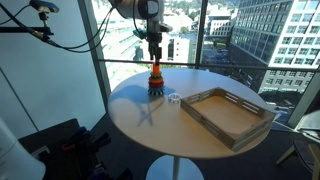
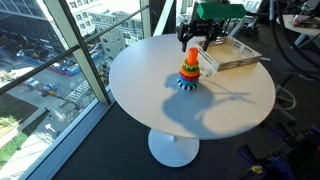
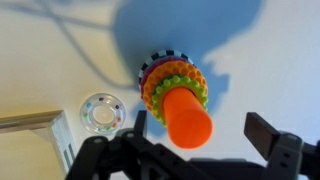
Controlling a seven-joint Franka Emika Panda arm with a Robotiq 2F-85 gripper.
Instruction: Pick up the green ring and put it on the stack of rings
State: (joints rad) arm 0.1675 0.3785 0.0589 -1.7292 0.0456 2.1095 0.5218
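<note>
The stack of rings (image 3: pixel 172 88) stands on the round white table (image 1: pixel 150 115), with a dark blue base and an orange-red top post. The green ring (image 3: pixel 183 80) sits around the post near the top of the stack, above the orange rings. The stack shows in both exterior views (image 1: pixel 156 78) (image 2: pixel 189 72). My gripper (image 3: pixel 200 130) hangs directly above the stack, open and empty, its fingers either side of the orange post top without touching it. It also shows above the stack in both exterior views (image 1: pixel 154 52) (image 2: pixel 193 42).
A whitish clear ring (image 3: pixel 103 112) lies on the table beside the stack; it also shows in an exterior view (image 1: pixel 173 98). A large wooden tray (image 1: pixel 228 113) (image 2: pixel 232 55) stands close by. Tall windows run behind the table.
</note>
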